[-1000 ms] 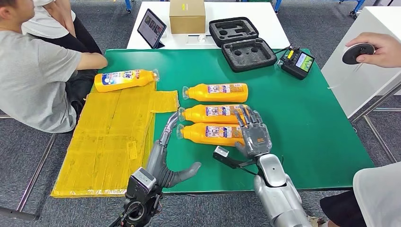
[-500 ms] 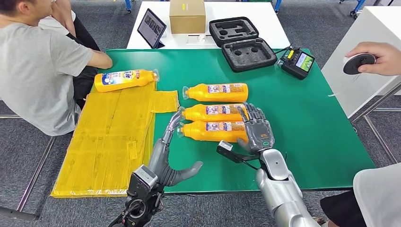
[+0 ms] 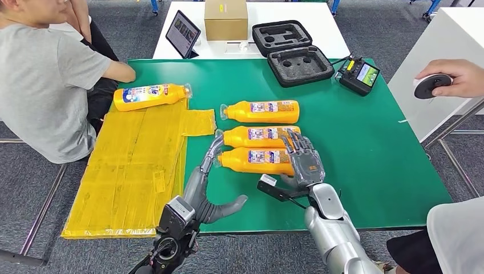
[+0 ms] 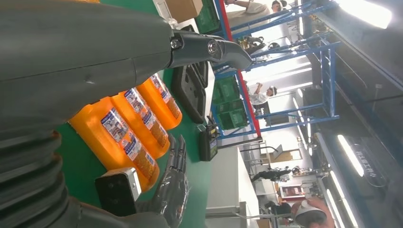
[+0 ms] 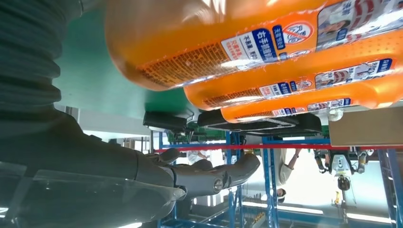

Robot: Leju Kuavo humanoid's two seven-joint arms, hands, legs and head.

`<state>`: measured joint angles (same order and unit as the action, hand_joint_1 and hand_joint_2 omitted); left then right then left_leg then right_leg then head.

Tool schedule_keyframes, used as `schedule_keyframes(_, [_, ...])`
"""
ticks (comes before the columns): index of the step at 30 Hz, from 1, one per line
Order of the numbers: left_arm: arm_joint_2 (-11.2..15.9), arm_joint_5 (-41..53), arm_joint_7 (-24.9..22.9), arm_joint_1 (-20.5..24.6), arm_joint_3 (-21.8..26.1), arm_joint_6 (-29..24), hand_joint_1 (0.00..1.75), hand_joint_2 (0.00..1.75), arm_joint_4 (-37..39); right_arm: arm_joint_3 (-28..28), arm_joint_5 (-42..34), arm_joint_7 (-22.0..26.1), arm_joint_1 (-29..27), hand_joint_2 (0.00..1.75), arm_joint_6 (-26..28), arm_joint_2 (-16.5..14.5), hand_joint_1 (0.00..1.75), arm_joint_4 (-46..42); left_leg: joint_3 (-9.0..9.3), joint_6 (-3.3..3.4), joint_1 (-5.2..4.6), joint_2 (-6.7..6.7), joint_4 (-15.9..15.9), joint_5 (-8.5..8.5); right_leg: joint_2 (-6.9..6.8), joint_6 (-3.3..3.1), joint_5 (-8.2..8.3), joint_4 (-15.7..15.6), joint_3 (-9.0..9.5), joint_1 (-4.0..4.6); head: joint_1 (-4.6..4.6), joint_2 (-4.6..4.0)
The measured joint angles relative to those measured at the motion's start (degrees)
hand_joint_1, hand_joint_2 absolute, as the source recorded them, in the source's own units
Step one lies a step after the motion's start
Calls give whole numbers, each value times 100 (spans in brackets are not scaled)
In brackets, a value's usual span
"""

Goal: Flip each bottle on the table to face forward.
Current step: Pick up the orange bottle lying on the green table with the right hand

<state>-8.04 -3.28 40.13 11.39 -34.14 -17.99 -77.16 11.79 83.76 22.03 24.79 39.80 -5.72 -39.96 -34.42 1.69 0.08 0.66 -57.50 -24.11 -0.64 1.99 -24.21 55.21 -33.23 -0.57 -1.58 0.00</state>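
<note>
The green surface is partly covered on its left by a yellow sheet, at whose far edge one orange bottle lies on its side. Three more bottles are laid in a row near the middle: the far bottle, the middle bottle and the near bottle. The right hand is rested with fingers spread on the near bottle's base end, gripping nothing. The left hand is stretched open, fingertips at the middle bottle's cap.
</note>
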Motion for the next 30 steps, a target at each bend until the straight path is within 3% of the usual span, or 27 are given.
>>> schedule_keyframes(10, [-4, -91, 0, 35, -3, 15, 0, 175, 191, 186, 244, 209, 48, 175, 0, -49, 0, 360, 0, 0, 0, 0, 0, 0, 0, 0, 0, 0, 0, 0, -1, 0])
schedule_keyframes(20, [-18, -181, 0, 137, -4, 131, 0, 175, 289, 288, 376, -433, 636, 175, -275, -55, 0, 1513, 13, 0, 0, 7, 0, 1, 4, 0, 1, 0, 6, 0, 1, 0])
schedule_keyframes(30, [-22, -192, 0, 191, -4, 145, 0, 175, 337, 276, 496, -688, 947, 175, -594, -55, 0, 1895, 27, 10, 0, 7, 0, 11, 4, 11, 13, -1, 19, -1, 1, 0])
